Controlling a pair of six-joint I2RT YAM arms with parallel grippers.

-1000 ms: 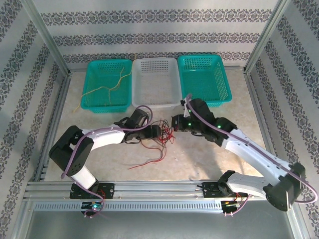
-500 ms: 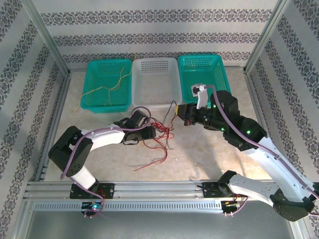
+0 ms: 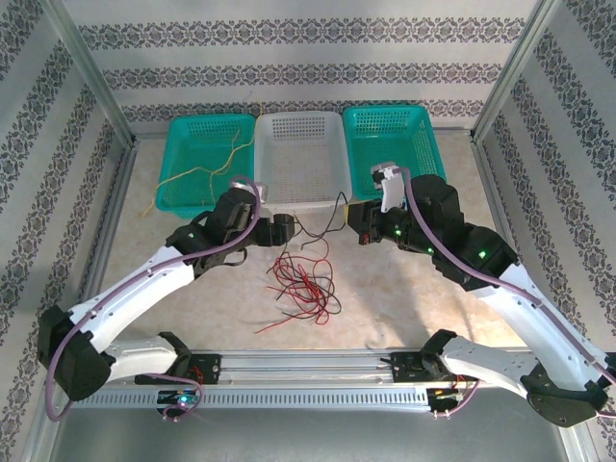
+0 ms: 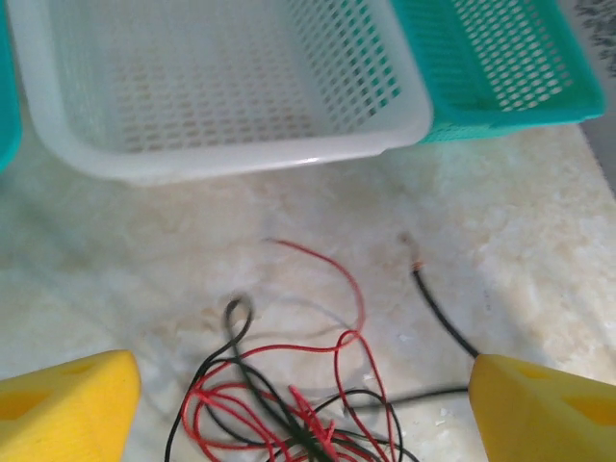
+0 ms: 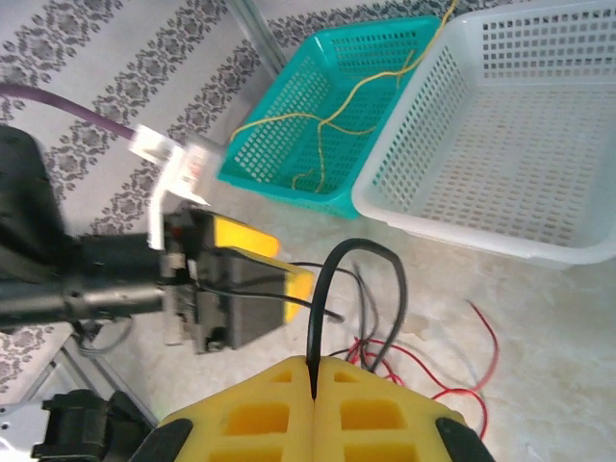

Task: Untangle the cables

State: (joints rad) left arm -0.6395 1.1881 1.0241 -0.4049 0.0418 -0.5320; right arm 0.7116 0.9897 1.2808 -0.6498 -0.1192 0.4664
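In front of the white basket, red cables lie heaped, with black strands threaded through them. Closer to the basket, the left gripper gapes wide, holding nothing. By the basket's right corner, the right gripper pinches a black cable. With nothing pinning the reds, pulling could drag them along or tighten the snarl. A yellow cable lies in the teal basket to the left.

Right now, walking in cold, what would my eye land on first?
Probably the scribble of red cables lying loose in the middle of the table. Then the right gripper, pinched shut on a black cable that loops up from it, and the yellow cable sprawled in the left teal basket at the far edge.
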